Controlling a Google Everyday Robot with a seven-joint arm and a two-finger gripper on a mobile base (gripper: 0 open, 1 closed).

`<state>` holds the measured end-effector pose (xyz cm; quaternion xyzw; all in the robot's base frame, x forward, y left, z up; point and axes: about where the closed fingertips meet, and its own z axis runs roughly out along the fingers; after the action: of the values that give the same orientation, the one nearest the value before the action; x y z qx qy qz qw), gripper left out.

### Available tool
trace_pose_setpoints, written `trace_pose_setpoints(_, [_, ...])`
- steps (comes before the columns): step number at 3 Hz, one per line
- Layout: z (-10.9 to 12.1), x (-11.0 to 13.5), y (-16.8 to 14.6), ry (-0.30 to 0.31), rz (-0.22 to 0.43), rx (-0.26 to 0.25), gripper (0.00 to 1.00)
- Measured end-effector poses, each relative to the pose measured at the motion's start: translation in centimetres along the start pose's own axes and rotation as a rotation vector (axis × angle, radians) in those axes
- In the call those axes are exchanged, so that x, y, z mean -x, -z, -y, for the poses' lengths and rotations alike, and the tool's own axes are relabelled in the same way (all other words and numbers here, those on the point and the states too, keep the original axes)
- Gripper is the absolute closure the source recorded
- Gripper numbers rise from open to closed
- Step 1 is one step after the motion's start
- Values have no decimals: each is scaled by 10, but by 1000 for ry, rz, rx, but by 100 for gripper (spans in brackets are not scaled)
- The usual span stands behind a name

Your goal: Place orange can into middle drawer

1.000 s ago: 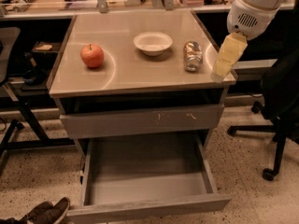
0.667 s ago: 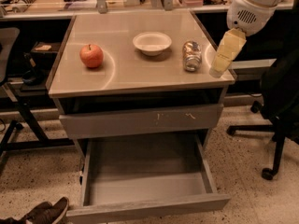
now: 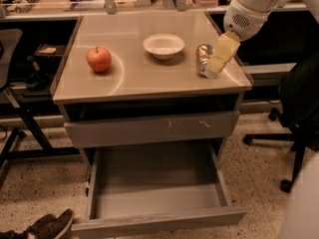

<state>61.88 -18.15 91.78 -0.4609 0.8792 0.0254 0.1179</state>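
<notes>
The orange can (image 3: 201, 58) lies on its side on the cabinet top (image 3: 134, 76), near the right edge. My gripper (image 3: 214, 69) reaches down from the upper right, its pale tip above the can's right side and partly covering it. The middle drawer (image 3: 159, 220) is pulled out wide below, a shallow grey box with nothing in it. It sits well below and in front of the can.
A red-orange apple (image 3: 98, 59) and a white bowl (image 3: 163, 46) stand on the cabinet top left of the can. A shut drawer front with pale scratches (image 3: 149, 128) sits above the open drawer. An office chair (image 3: 299, 108) stands to the right, and a shoe (image 3: 47, 226) lies at the bottom left.
My gripper has moved left and a little down, from beside the cabinet's right edge to above the can's right side. The can, apple and bowl have not moved.
</notes>
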Motion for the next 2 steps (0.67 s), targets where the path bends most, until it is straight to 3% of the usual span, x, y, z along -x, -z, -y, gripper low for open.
trace_pose_setpoints(1, [16,50,-21,-54,0,18,0])
trace_pose_setpoints(2, [20,56,-23,-51,22,4,0])
